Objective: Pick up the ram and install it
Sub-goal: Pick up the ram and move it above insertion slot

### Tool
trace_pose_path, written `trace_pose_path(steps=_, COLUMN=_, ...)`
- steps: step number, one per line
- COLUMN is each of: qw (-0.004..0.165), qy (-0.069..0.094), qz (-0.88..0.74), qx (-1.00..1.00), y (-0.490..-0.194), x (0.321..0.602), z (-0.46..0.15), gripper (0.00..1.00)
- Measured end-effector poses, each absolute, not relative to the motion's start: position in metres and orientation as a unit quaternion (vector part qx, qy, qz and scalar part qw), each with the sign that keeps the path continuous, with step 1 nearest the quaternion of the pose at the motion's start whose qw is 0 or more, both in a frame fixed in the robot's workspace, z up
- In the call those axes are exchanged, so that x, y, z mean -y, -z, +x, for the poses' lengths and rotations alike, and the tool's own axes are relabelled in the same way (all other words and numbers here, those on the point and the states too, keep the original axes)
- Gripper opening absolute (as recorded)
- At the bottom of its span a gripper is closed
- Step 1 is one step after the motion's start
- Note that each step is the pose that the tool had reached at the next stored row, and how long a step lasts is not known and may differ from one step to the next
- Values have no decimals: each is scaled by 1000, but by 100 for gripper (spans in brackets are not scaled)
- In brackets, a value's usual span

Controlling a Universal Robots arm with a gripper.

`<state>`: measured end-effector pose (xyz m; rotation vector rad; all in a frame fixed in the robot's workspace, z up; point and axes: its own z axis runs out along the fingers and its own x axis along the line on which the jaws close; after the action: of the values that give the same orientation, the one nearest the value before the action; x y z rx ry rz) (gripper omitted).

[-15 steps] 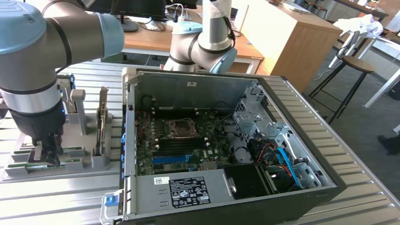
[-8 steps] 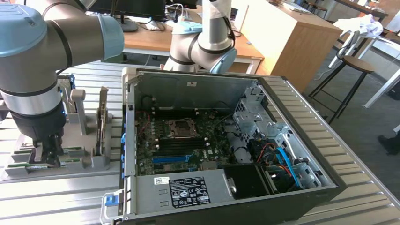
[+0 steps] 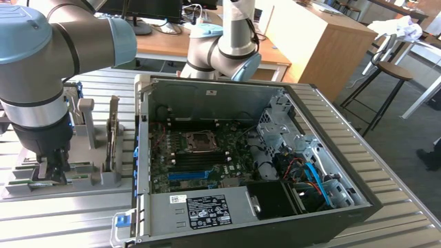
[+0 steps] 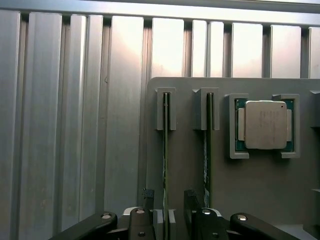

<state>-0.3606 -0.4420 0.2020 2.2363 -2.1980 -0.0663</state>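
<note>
One ram [image 4: 165, 150] (edge-on) within parted pincer [image 4: 168, 196]

The exterior view looked down at a slant, from fairly near, over the open computer case [image 3: 206, 98] on the desk [image 3: 393, 175]. The wrist view faced straight down, close above the grey holder [image 4: 260, 190], which both views shared.

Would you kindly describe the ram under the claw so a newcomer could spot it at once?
Beside the open computer case, a grey holder sits on the ribbed table. In it the ram and a second green stick stand on edge in parallel slots beside a square processor. The ram is the one farther from the processor, straddled by the open claw.
</note>
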Motion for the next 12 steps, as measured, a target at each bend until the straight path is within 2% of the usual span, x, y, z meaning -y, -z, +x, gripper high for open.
trace_pose_path(steps=12, qw=3, qy=21, qz=716, qx=698, y=-202, x=443, z=-361, gripper=37)
